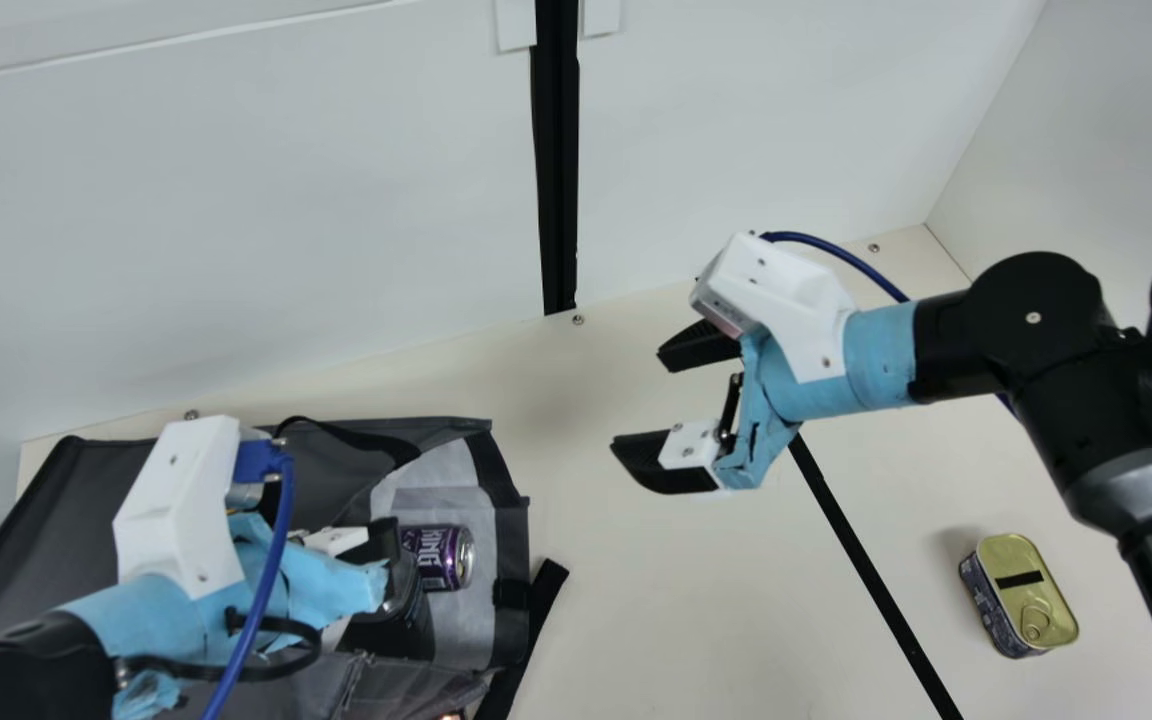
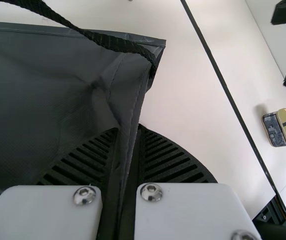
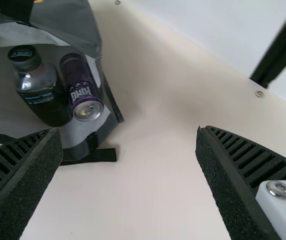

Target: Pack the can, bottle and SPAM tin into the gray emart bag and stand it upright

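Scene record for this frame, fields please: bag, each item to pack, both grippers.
bag: gray bag, lying on its side, not upright
can: purple can, lying inside the bag
bottle: dark bottle, inside, beside the can
tin: SPAM tin, outside the bag on the table, pull-tab side up
left_gripper: left gripper, closed on bag fabric
right_gripper: right gripper, open, empty, above the table
packed: two of three

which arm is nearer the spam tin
Right: the right arm has its open jaws over the table, between the SPAM tin and gray bag. The left arm is farther off, jaws shut on the bag's edge.
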